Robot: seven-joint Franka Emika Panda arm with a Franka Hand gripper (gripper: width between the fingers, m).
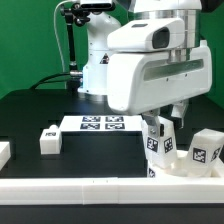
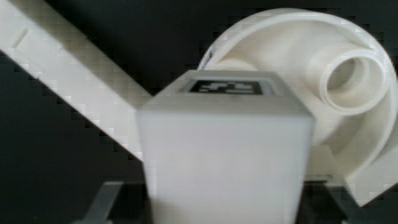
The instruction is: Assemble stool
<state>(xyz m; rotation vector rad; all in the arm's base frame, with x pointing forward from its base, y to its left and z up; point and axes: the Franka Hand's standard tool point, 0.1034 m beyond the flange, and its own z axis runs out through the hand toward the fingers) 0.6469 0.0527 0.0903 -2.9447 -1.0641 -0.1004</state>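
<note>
The pincer (image 1: 160, 124) pinches one upright leg (image 1: 156, 142) at 4 o'clock in the exterior view, close to the border rail (image 1: 80, 188) along the edge of the worktop (image 1: 30, 115) at 6 o'clock. The dish-like seat (image 2: 294, 55) lies just beside it toward 3 o'clock; what lies inside I cannot tell. Toward 9 o'clock the worktop is more open, with a loose leg (image 1: 48, 138) and the marker board (image 1: 100, 123).

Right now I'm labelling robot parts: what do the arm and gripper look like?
The arm is a bulky, rounded, glossy white shell with grey seams between its sections. The gripper has two grey fingers.
</note>
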